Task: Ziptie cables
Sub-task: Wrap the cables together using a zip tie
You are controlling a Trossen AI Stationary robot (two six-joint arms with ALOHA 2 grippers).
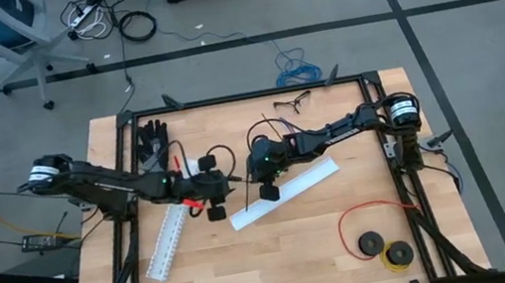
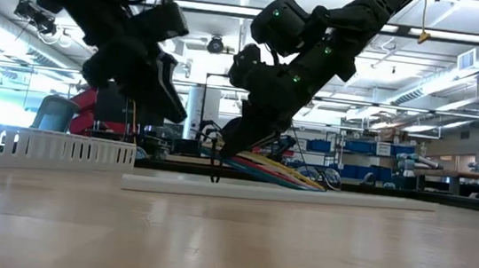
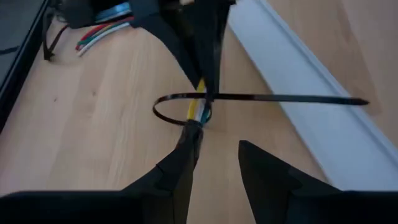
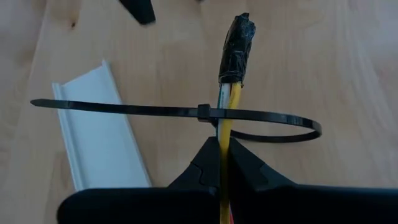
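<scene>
The cables (image 4: 225,112), thin yellow, white and other coloured wires ending in a dark taped plug (image 4: 236,46), stick out past my right gripper (image 4: 222,152), which is shut on them. A black zip tie (image 4: 203,112) hangs on them by its wide loop just ahead of the fingertips, its tail (image 3: 311,98) sticking out sideways. My left gripper (image 3: 217,142) faces the plug end, open, with nothing between its fingers. One fingertip (image 3: 191,138) stands right at the plug; I cannot tell whether it touches. In the high view the two grippers (image 1: 228,181) (image 1: 251,174) meet mid-table. My right gripper pinches the cable bundle (image 4: 222,144) between its two fingers, a short way behind the dark plug. The fingers slant down from the table's right and lie along the wires. The plug end is held clear of the table; the rest of the bundle (image 2: 280,171) slopes down behind the gripper.
A plain white strip lies just near of the grippers, a slotted one (image 1: 167,240) at the near left. A red wire loop (image 1: 373,212) with black spools (image 1: 370,242) lies near right. Black gloves (image 1: 152,136) and glasses (image 1: 292,103) lie at the far edge.
</scene>
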